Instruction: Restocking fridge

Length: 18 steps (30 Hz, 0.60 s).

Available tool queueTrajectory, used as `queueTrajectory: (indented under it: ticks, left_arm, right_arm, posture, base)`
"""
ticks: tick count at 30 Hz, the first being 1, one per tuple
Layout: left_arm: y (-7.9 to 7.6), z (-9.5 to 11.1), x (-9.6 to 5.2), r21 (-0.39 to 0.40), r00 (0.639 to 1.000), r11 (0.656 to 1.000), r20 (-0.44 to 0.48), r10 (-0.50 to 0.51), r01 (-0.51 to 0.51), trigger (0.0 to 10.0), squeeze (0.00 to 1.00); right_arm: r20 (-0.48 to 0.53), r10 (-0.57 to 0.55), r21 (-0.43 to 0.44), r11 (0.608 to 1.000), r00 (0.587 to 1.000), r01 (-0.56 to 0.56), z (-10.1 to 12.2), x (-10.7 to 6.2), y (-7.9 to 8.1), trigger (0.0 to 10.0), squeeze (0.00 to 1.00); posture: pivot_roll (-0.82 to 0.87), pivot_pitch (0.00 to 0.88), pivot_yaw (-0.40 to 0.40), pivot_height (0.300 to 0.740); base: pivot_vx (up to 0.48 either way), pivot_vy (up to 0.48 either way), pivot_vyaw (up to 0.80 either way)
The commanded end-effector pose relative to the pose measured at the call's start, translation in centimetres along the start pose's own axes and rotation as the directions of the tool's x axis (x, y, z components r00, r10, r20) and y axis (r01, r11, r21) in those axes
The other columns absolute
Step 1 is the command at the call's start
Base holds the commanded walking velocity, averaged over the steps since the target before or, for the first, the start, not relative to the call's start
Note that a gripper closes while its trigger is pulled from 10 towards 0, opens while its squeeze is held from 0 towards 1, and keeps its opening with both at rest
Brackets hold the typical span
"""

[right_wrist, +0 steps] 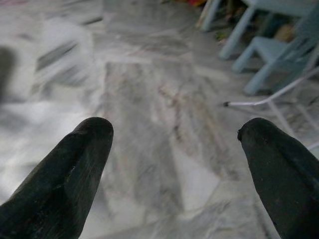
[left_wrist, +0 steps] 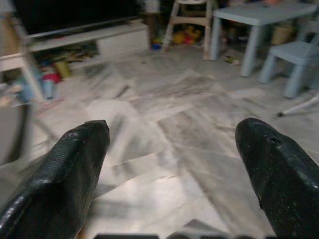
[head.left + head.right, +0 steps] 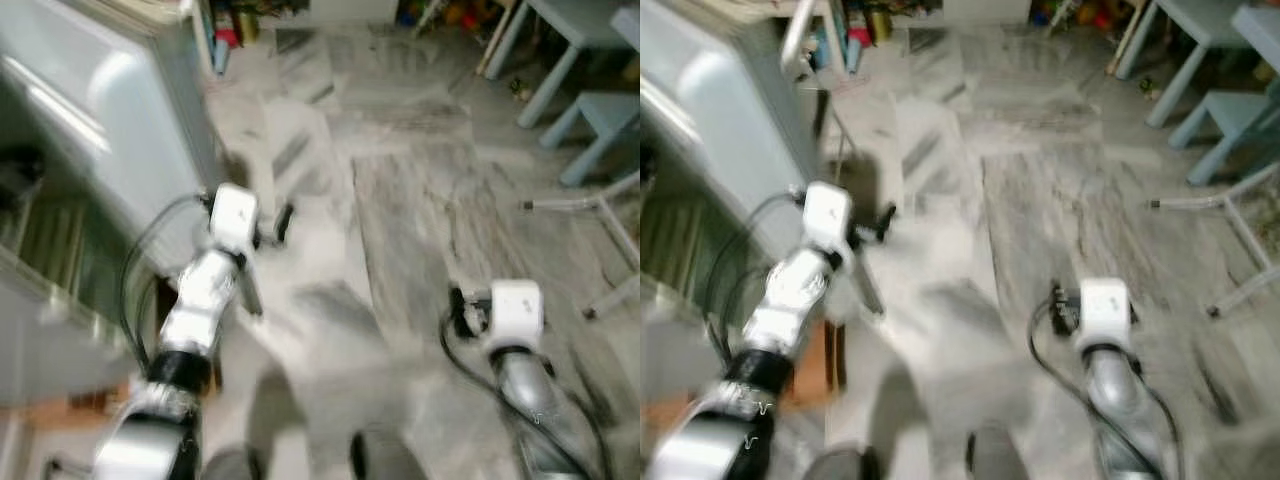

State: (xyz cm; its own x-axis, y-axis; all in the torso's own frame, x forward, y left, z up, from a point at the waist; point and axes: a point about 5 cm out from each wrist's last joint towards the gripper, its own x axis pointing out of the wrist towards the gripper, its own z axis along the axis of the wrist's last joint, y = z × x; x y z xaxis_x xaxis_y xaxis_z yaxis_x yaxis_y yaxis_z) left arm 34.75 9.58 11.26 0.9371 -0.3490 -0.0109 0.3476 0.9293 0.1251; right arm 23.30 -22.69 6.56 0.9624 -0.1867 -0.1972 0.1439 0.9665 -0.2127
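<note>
The views are blurred. A pale grey fridge (image 3: 100, 110) stands at my left, and dim shelves (image 3: 40, 235) show beside its door. My left gripper (image 3: 268, 258) is raised in front of the fridge, over the marble floor. It is open, and in the left wrist view only floor lies between the black fingers (image 2: 75, 164) of the left gripper (image 2: 172, 129). My right arm (image 3: 515, 315) is held low on the right. The right gripper (image 1: 177, 127) is open too, with bare floor between its fingers (image 1: 70, 179). I see no item to stock.
A light blue small table (image 3: 570, 30) and chair (image 3: 610, 115) stand at the back right. Thin white metal legs (image 3: 590, 205) reach across the floor in front of them. Toys and clutter (image 3: 235, 25) lie along the far wall by a low white shelf (image 2: 99, 42).
</note>
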Motion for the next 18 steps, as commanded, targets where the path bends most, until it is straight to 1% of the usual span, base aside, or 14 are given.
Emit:
queueTrajectory:
  ticks: [1, 4, 5, 7, 9, 10, 11, 12, 13, 14, 16, 18]
  left_arm:
    - [1.6, 0.0, 0.0, 0.035, 0.998, 0.997, -0.008, 0.064, -0.064, 10.0, 0.00]
    - [1.6, 0.1, 0.5, 0.041, 0.996, 0.996, -0.016, 0.082, -0.082, 10.0, 0.00]
    - [1.4, 0.1, 0.8, 0.033, 0.997, 0.997, -0.019, 0.073, -0.072, 10.0, 0.00]
    - [1.2, 0.2, 0.9, 0.034, 0.998, 0.997, -0.019, 0.063, -0.062, 10.0, 0.00]
    - [0.4, 0.4, 1.1, 0.029, 1.000, 0.999, -0.006, 0.023, -0.023, 10.0, 0.00]
    - [-0.5, 0.5, 1.1, 0.023, 1.000, 1.000, 0.015, -0.017, 0.017, 10.0, 0.00]
    - [-0.7, 0.5, 1.1, 0.019, 0.999, 0.999, 0.021, -0.026, 0.026, 10.0, 0.00]
    - [-1.1, 0.4, 0.8, 0.000, 0.998, 0.998, 0.033, -0.056, 0.056, 10.0, 0.00]
    - [-1.6, -0.1, 0.0, 0.003, 0.995, 0.996, 0.046, -0.085, 0.085, 10.0, 0.00]
    - [-1.7, -0.4, -0.4, 0.014, 0.995, 0.996, 0.047, -0.088, 0.087, 10.0, 0.00]
    - [-1.6, -1.3, -1.4, 0.008, 0.995, 0.996, 0.034, -0.095, 0.094, 10.0, 0.00]
    - [-1.0, -2.1, -2.5, 0.012, 0.996, 0.997, 0.024, -0.081, 0.080, 10.0, 0.00]
  right_arm:
    - [0.025, 0.012, 0.001, 1.000, 1.000, -0.012, 0.5, 0.0, 0.5, 10.0, 0.00]
    - [0.027, 0.010, 0.000, 1.000, 1.000, -0.010, 0.5, 0.0, 0.6, 10.0, 0.00]
    - [0.028, 0.009, -0.001, 1.000, 1.000, -0.009, 0.5, 0.0, 0.6, 10.0, 0.00]
    - [0.028, 0.008, 0.000, 1.000, 1.000, -0.008, 0.5, 0.0, 0.6, 10.0, 0.00]
    - [0.027, 0.008, 0.001, 1.000, 1.000, -0.008, 0.5, 0.0, 0.6, 10.0, 0.00]
    - [0.027, 0.009, 0.002, 1.000, 1.000, -0.009, 0.5, 0.0, 0.6, 10.0, 0.00]
    - [0.027, 0.009, 0.003, 1.000, 1.000, -0.009, 0.5, 0.0, 0.6, 10.0, 0.00]
    - [0.026, 0.008, 0.004, 1.000, 1.000, -0.008, 0.5, 0.0, 0.6, 10.0, 0.00]
    - [0.026, 0.006, 0.008, 1.000, 1.000, -0.006, 0.4, 0.0, 0.6, 10.0, 0.00]
    - [0.026, 0.005, 0.009, 1.000, 1.000, -0.005, 0.4, 0.0, 0.6, 10.0, 0.00]
    - [0.028, 0.003, 0.012, 1.000, 1.000, -0.003, 0.4, -0.1, 0.6, 10.0, 0.00]
    - [0.031, 0.003, 0.014, 1.000, 1.000, -0.004, 0.4, -0.1, 0.6, 10.0, 0.00]
  posture:
    - [-0.11, 0.124, -0.019, 0.740]
    - [-0.11, 0.122, -0.017, 0.740]
    - [-0.11, 0.122, -0.016, 0.740]
    - [-0.11, 0.120, -0.015, 0.740]
    - [-0.11, 0.120, -0.015, 0.740]
    - [-0.11, 0.120, -0.015, 0.740]
    - [-0.11, 0.120, -0.015, 0.740]
    - [-0.11, 0.119, -0.010, 0.740]
    - [-0.11, 0.119, -0.010, 0.740]
    - [-0.11, 0.119, -0.010, 0.740]
    - [-0.11, 0.121, -0.007, 0.740]
    - [-0.10, 0.122, -0.007, 0.740]
  base:
    - [0.480, 0.000, 0.00]
    - [0.480, 0.000, 0.00]
    - [0.480, 0.000, 0.00]
    - [0.480, 0.000, 0.00]
    - [0.480, 0.000, 0.00]
    - [0.315, 0.000, 0.00]
    - [0.315, 0.000, 0.00]
    - [0.000, 0.000, 0.00]
    - [0.000, 0.000, 0.00]
    - [0.000, 0.000, 0.00]
    - [0.000, 0.000, 0.00]
    - [0.000, 0.000, 0.00]
